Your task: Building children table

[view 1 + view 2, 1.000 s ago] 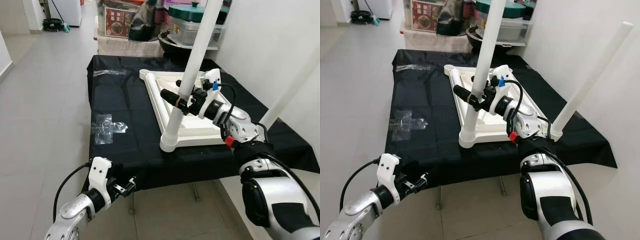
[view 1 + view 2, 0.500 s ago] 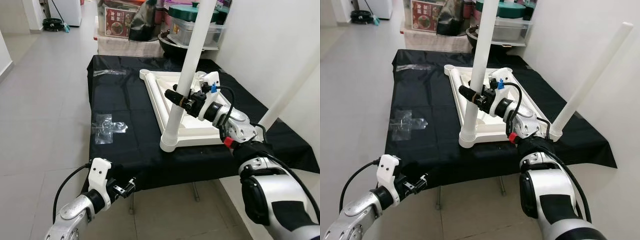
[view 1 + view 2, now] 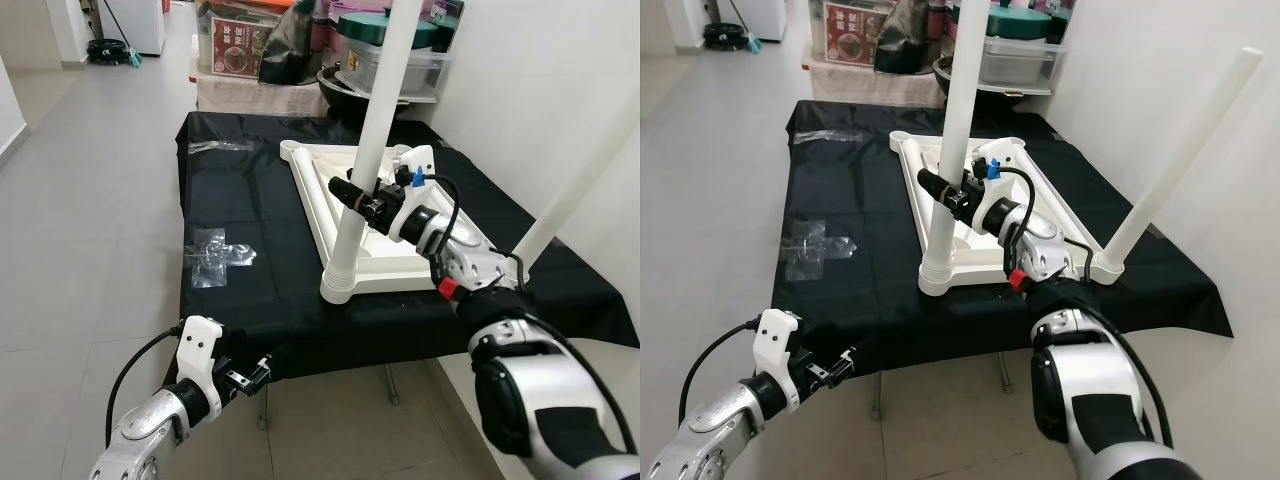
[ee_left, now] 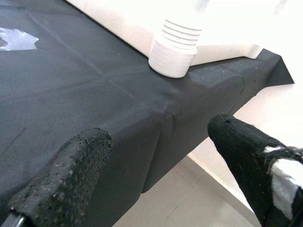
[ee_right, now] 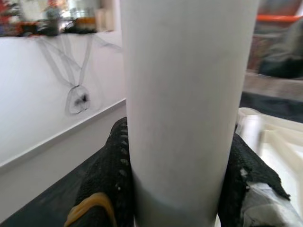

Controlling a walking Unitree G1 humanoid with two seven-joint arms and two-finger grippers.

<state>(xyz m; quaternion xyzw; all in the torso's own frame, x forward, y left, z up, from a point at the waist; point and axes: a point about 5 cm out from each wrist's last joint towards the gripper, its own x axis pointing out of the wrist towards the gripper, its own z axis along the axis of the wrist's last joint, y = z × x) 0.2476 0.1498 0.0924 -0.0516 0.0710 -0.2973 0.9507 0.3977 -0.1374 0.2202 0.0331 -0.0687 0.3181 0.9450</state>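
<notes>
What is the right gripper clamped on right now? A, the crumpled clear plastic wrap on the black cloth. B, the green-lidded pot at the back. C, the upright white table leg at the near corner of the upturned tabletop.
C: the right gripper has its jaws closed around the upright white table leg, well above its threaded base.

— Any writing you can read anywhere?

— No. The red box (image 3: 237, 47) at about eleven o'clock, behind the table (image 3: 250, 215), carries a printed label, but its characters are too small and blurred to make out.

— Anything on the white parts?

— Nothing readable there.
</notes>
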